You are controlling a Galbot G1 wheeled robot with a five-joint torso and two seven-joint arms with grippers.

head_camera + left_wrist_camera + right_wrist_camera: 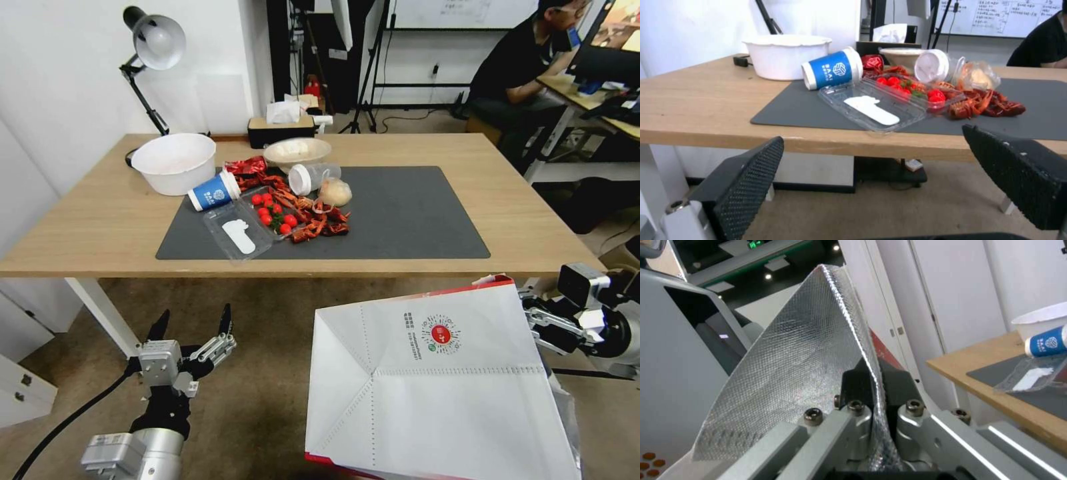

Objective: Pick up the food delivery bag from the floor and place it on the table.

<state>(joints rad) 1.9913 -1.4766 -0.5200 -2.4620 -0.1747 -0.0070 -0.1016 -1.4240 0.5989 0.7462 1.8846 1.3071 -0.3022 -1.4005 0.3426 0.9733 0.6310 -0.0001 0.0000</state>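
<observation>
The food delivery bag is lifted off the floor, a big white box with a red edge and a round red logo, hanging in front of the table at its near right. My right gripper is shut on the bag's rim at its right side. In the right wrist view the fingers pinch the silver foil wall. My left gripper hovers open low over the carpet, below the table's near left edge, its black pads spread wide.
On the dark grey mat lie a tipped blue cup, a clear tray with tomatoes, red crayfish shells and a lidded cup. A white bowl, desk lamp and tissue box stand behind. The mat's right half is bare.
</observation>
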